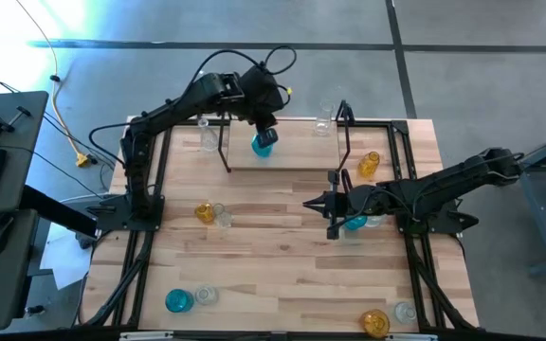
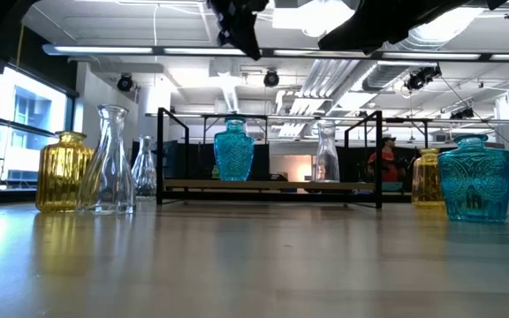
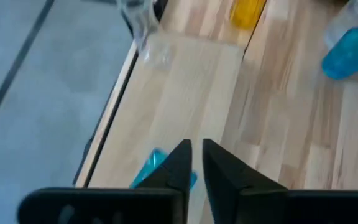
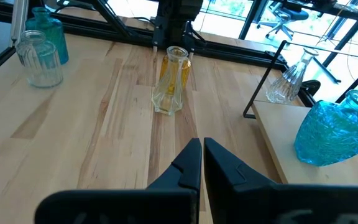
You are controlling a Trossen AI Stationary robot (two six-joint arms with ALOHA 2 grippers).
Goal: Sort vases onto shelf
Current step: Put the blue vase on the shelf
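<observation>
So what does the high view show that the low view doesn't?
Only the high view shows both arms whole, the left pincer above the teal vase on the shelf and the right pincer mid-table, plus the front-edge vases, like the teal one.

Only the low view shows the room behind, with a person.

Both show the shelf carrying the teal vase and a clear vase.
</observation>
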